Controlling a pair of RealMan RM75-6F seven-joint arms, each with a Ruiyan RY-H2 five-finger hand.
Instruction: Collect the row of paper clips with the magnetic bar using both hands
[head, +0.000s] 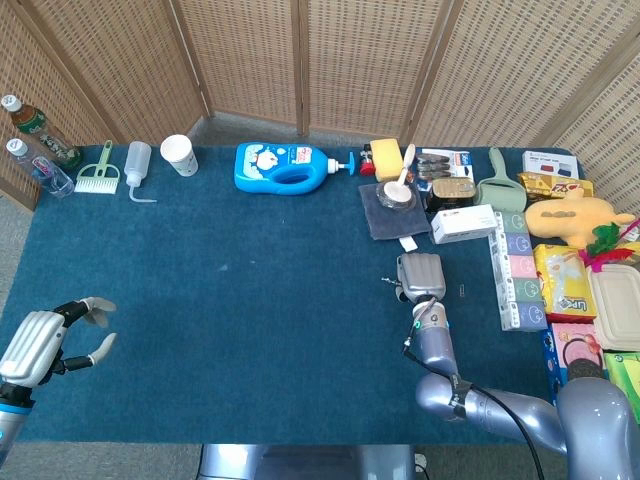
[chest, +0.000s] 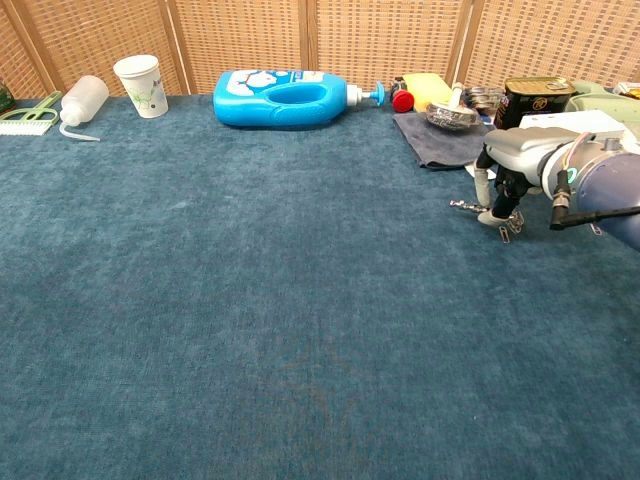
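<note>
Looks mostly done: the right hand (chest: 505, 185) grips the bar (chest: 466, 206) low over the surface (chest: 250, 330), with clips (chest: 510, 223) hanging under it. One stray clip (head: 461, 291) lies just beside it. Left hand (head: 45, 340) hangs half-curled, holding nothing.
</note>
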